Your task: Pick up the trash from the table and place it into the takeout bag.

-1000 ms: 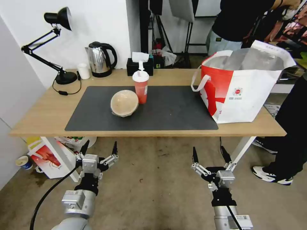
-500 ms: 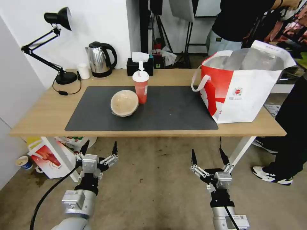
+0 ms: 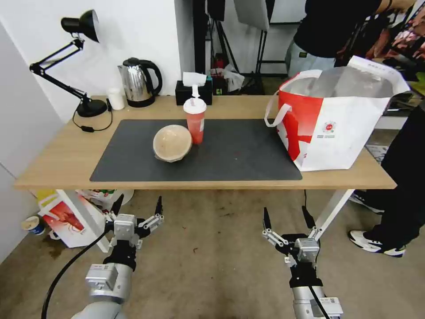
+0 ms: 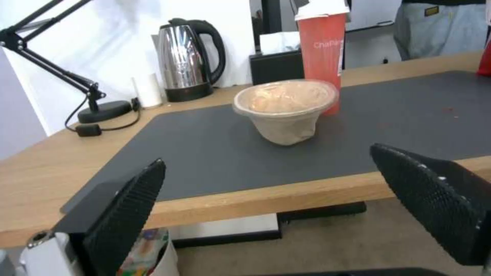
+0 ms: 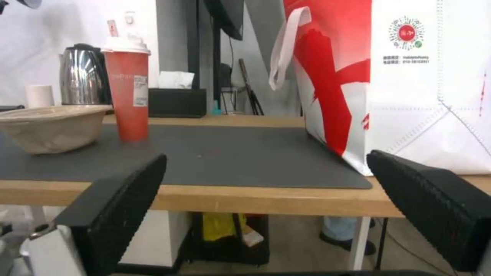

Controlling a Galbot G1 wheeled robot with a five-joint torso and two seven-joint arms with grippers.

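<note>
Head view: left end effector (image 3: 136,206) and right end effector (image 3: 287,219) are wide open, empty, in front of the table (image 3: 53,164).

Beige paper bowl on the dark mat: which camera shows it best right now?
The left wrist view: the beige paper bowl sits near centre, showing rim, film-covered top and crumpled side. The head view shows it from above, smaller. The right wrist view catches it side-on at the picture's edge, partly cut off.

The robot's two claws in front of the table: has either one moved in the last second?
The right tool, open and empty, slid slightly lower and toward the robot's left, in front of the table edge. The left tool stayed put, open. The beige paper bowl, red drink cup and white-and-red takeout bag did not move.
</note>
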